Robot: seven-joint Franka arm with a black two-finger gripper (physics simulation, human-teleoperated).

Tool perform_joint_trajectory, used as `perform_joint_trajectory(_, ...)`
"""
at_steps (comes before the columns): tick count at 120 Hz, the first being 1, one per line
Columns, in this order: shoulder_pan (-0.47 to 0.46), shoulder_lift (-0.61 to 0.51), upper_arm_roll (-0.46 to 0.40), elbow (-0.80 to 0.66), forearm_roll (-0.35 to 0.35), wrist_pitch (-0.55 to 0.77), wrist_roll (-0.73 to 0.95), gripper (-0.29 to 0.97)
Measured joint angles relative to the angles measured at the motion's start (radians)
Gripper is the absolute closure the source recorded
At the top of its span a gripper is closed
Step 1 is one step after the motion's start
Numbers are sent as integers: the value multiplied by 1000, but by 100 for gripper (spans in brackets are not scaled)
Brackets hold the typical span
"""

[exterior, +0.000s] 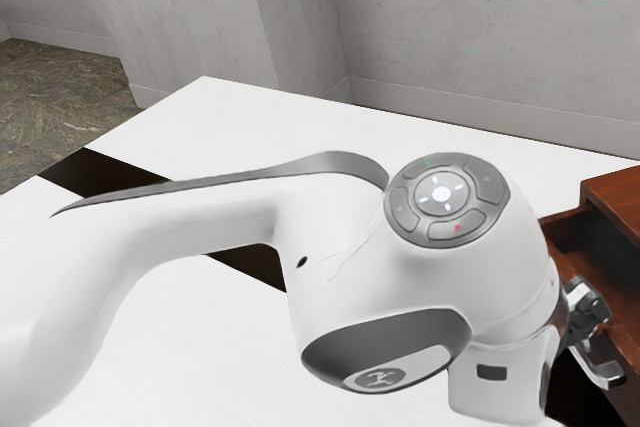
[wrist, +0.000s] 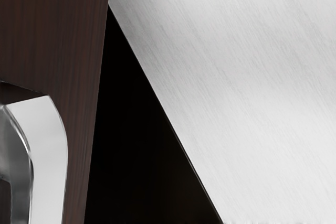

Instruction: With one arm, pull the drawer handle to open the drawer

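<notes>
Here, the white seven-joint robot arm (exterior: 300,247) reaches across to the dark reddish-brown wooden drawer cabinet (exterior: 615,202), which stands at the exterior view's right edge. Below the cabinet's top panel, the wooden drawer (exterior: 590,247) projects from the cabinet toward the arm. The curved polished-metal drawer handle (exterior: 603,365) sits on the drawer's front, on the side of the cabinet that faces the arm. The black gripper (exterior: 585,312) lies directly against the cabinet at the handle, largely hidden behind the arm's white wrist housing. Whether it is open or closed on the handle cannot be told. A round grey button pad (exterior: 447,198) on the wrist housing faces the camera, just beside the cabinet. The white table top (exterior: 250,117) carries the cabinet and extends away from it beneath the arm. A black strip (exterior: 110,172) crosses the table and runs up to the cabinet. A pale grey wall (exterior: 480,17) rises behind the cabinet. In the wrist view, the drawer's dark wood front (wrist: 52,35) shows at close range with the handle (wrist: 44,156) mounted on it. Beside the cabinet, a black gap (wrist: 136,171) separates the drawer front from the table top (wrist: 236,77).
</notes>
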State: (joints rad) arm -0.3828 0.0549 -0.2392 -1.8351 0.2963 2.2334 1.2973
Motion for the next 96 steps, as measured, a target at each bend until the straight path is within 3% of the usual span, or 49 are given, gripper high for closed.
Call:
perform_joint_trajectory(54,-9,-112,23,-131,-6,40,-4,2)
perform_joint_trajectory(96,-12,-153,20,-147,-6,-34,0,2)
